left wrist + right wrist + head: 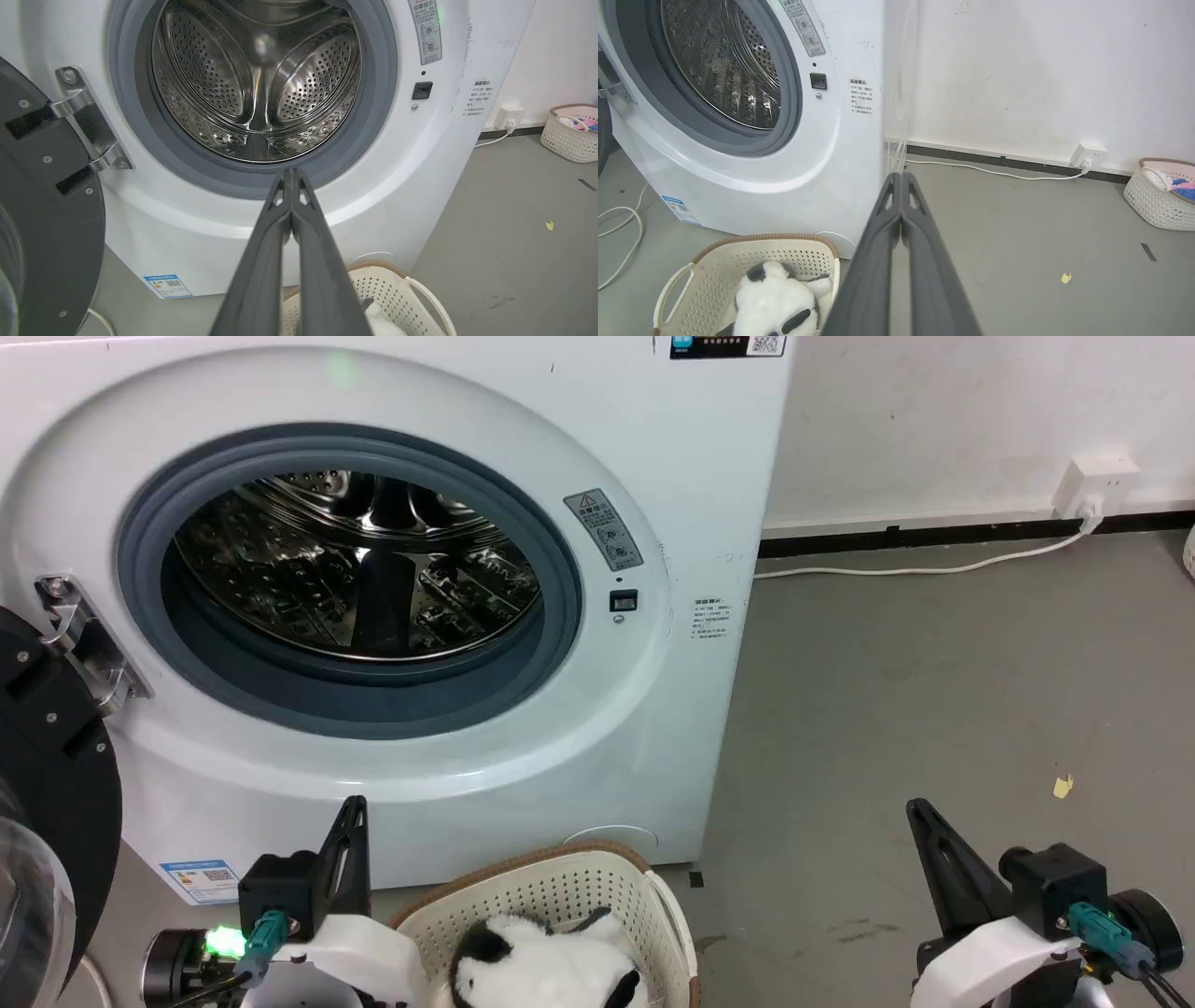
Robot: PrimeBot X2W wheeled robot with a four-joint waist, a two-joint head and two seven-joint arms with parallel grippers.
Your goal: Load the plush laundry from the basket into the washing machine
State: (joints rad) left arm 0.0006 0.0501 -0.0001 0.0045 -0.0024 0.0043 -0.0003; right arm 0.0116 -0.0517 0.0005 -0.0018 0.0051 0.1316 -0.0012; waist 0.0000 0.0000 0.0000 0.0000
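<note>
The washing machine (672, 476) is standing with its black-rimmed door (56, 803) hanging wide open on the left. Inside the grey gasket (551, 644), its steel drum (355, 569) is sitting empty, showing its shiny perforated walls and ribs.

The basket (560, 887) is resting on the grey floor (934, 709) just in front of the machine's lower right corner, its brown rim facing up. The plush laundry (770, 298) is lying inside this basket, a fluffy white bundle with black patches, and is taking up much of the bottom.

The left tool (290, 173) is hanging beside the basket's left edge. Its two dark fingers are pressing flat against each other with nothing between them, and they are pointing toward the lower lip of the porthole. The right tool (901, 176) is hovering over bare floor, well apart from the basket on its left. Its fingers are likewise meeting along their length and gripping nothing.

Farther right, near the wall, a second basket (1153, 205) is sitting on the floor. It is also pale and perforated, and it is holding a heap of clothes (1181, 184) in pink, blue and white.
</note>
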